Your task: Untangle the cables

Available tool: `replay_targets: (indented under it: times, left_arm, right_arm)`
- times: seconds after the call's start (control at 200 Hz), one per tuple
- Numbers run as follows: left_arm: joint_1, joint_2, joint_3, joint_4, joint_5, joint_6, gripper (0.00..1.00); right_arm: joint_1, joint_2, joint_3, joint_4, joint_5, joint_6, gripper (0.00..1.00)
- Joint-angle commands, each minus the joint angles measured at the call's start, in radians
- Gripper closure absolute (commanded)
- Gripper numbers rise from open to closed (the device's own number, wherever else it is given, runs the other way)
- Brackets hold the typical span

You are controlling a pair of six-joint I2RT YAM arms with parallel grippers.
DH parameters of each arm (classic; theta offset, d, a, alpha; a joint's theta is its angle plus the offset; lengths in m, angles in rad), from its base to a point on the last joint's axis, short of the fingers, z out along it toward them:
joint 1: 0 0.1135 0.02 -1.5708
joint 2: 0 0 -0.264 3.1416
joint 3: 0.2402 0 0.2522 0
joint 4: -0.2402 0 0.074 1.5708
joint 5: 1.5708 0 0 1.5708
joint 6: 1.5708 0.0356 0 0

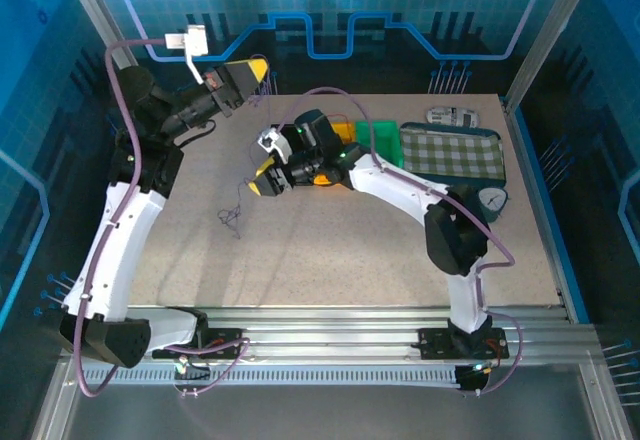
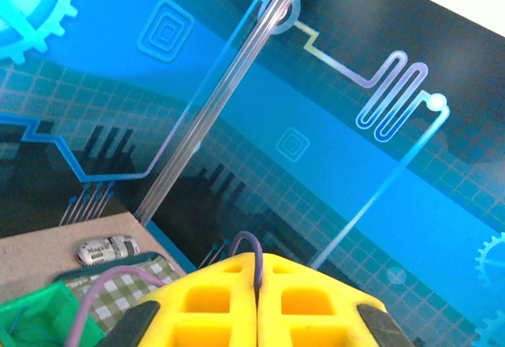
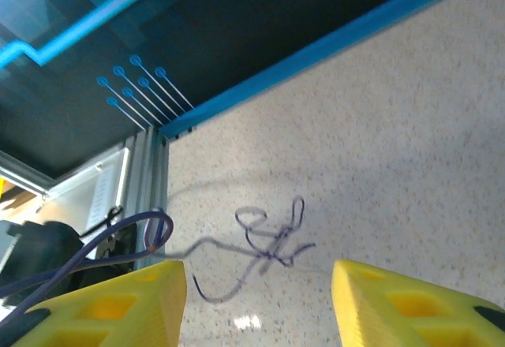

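item 1, my right gripper point(image 1: 263, 180) point(image 3: 256, 300): fingers parted, holding nothing, well above the speckled table point(image 1: 350, 260).
item 2, cable bunch point(image 1: 232, 216) point(image 3: 272, 240): loose on the table just ahead of those fingers. my right wrist view gives its loops; from overhead it is a faint scribble.
item 3, my left gripper point(image 1: 256, 68) point(image 2: 259, 307): raised at the far edge, fingers pressed together on a thin purple wire point(image 2: 247, 240).
item 4, green bin point(image 1: 378, 138) point(image 2: 39, 323) and checked tray point(image 1: 450, 152): far right.
item 5: blue patterned walls, metal posts.
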Motion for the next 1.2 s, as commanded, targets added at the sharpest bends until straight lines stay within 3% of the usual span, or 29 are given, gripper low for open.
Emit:
replay_targets:
  times: [0.0,0.125,0.34,0.375,0.45,0.691,0.886,1.061,1.196]
  left_arm:
    - [-0.051,-0.002,-0.036,-0.037,-0.012,0.04,1.0]
    - [-0.151,0.018,-0.046,-0.15,-0.061,0.145,1.0]
    - [-0.282,0.1,-0.006,-0.148,-0.06,0.198,1.0]
    - [-0.289,0.107,-0.009,-0.133,-0.063,0.193,1.0]
    - [-0.285,0.114,-0.036,-0.118,-0.098,0.178,1.0]
    - [-0.211,0.074,-0.231,-0.21,-0.441,0.116,1.0]
    - [-0.187,0.034,-0.375,-0.253,-0.512,0.129,1.0]
    - [-0.165,0.063,-0.379,-0.231,-0.518,0.099,1.0]
    - [-0.143,0.112,-0.337,-0.21,-0.592,0.076,1.0]
  right_arm:
    - [-0.002,-0.006,-0.104,-0.012,0.058,-0.004,0.48]
    - [-0.043,-0.12,-0.302,0.112,0.256,0.084,0.47]
    - [-0.138,-0.359,-0.559,0.15,0.839,0.18,0.43]
    - [-0.151,-0.39,-0.584,0.147,0.888,0.179,0.42]
    - [-0.168,-0.433,-0.612,0.133,0.916,0.148,0.42]
    - [-0.168,-0.477,-0.664,0.07,0.833,0.104,0.4]
    - [-0.156,-0.412,-0.669,0.048,0.661,0.114,0.4]
    - [-0.152,-0.354,-0.632,0.02,0.679,0.143,0.4]
    - [-0.153,-0.321,-0.612,0.01,0.68,0.148,0.4]
